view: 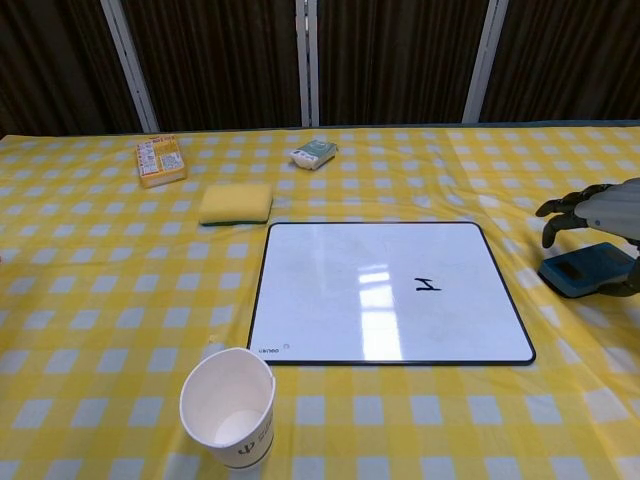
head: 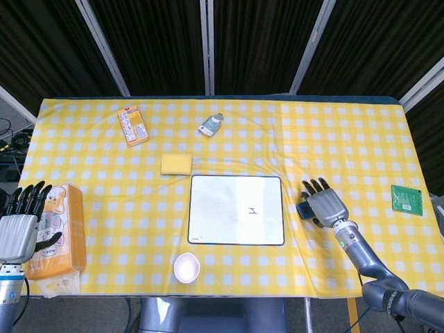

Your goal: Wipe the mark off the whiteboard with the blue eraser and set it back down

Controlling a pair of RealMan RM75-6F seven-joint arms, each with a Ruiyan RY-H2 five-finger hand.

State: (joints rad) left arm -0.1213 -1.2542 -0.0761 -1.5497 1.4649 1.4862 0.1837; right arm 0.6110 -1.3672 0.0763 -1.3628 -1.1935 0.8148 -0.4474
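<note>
The whiteboard (head: pixel 236 209) (view: pixel 385 291) lies flat in the middle of the table with a small black mark (head: pixel 254 211) (view: pixel 428 286) right of its centre. The blue eraser (view: pixel 586 269) (head: pixel 303 209) rests on the cloth just right of the board. My right hand (head: pixel 323 205) (view: pixel 592 211) hovers over the eraser, fingers spread and curved down, holding nothing. My left hand (head: pixel 21 223) hangs at the table's left edge, fingers apart and empty, beside an orange tissue pack (head: pixel 58 231).
A paper cup (head: pixel 186 267) (view: pixel 229 406) stands in front of the board's left corner. A yellow sponge (head: pixel 176 164) (view: pixel 236 203) lies behind the board. An orange box (head: pixel 132 125), a small packet (head: pixel 210 125) and a green packet (head: pixel 406 200) lie farther off.
</note>
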